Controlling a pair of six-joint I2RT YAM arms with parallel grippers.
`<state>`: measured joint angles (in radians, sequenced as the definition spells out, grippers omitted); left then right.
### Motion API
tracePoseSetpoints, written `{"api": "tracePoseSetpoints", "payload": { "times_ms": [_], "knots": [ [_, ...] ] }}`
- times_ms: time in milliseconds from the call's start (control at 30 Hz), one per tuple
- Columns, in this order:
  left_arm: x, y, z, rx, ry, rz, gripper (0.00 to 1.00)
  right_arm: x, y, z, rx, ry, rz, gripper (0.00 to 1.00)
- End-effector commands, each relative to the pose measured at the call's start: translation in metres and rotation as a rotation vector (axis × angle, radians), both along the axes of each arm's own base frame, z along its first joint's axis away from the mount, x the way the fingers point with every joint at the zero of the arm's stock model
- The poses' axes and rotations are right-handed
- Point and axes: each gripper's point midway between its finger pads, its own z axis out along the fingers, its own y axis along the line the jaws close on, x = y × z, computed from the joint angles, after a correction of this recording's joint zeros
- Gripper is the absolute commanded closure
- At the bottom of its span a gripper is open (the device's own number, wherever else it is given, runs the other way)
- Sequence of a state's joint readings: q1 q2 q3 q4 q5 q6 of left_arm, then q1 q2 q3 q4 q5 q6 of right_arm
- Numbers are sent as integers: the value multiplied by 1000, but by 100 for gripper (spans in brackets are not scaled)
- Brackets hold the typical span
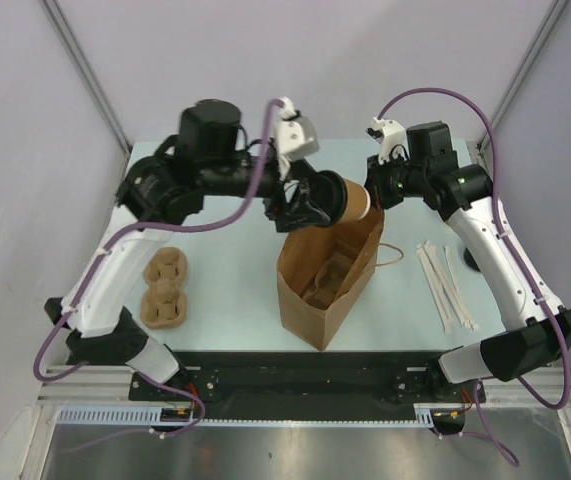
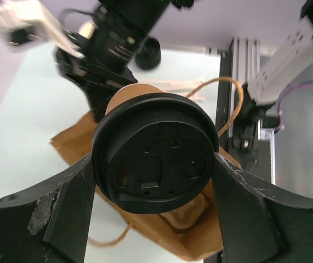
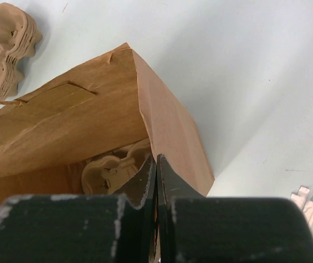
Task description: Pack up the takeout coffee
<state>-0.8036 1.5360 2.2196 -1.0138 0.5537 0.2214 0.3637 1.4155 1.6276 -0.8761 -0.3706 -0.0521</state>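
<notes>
The takeout coffee (image 2: 156, 153), a tan paper cup with a black lid, lies on its side between the fingers of my left gripper (image 2: 153, 164). From above, the cup (image 1: 351, 198) hangs over the mouth of the brown paper bag (image 1: 315, 300), with the left gripper (image 1: 310, 205) shut on its lid end. My right gripper (image 1: 373, 195) is at the bag's far rim. In the right wrist view its jaws (image 3: 156, 161) are pinched shut on the edge of the bag (image 3: 79, 115). A pulp cup carrier (image 3: 112, 170) lies inside the bag.
A stack of pulp cup carriers (image 1: 163, 290) sits on the table to the left of the bag. Several paper-wrapped straws lie to its right. A string handle (image 1: 390, 255) hangs off the bag's right side. The table's near edge runs just in front of the bag.
</notes>
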Motion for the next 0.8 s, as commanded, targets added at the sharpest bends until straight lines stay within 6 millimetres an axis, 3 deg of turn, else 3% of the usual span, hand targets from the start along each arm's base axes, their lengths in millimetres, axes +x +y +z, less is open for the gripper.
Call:
{"api": "tracePoseSetpoints", "payload": {
  "times_ms": [0,233,433,600,767],
  "knots": [
    [9,-19,-43,141,-20,-9,79,7,8,28,39,-92,2,100],
    [29,-25,-116,353,22,61,80,4,8,32,49,-112,6,100],
    [23,-25,-165,465,56,73,83,2,7,30,70,-86,-4,100],
    [22,-6,-184,519,101,83,84,-6,-9,29,76,-42,-34,100],
    [55,16,-168,520,48,161,84,-38,-23,19,75,52,-31,100]
  ]
}}
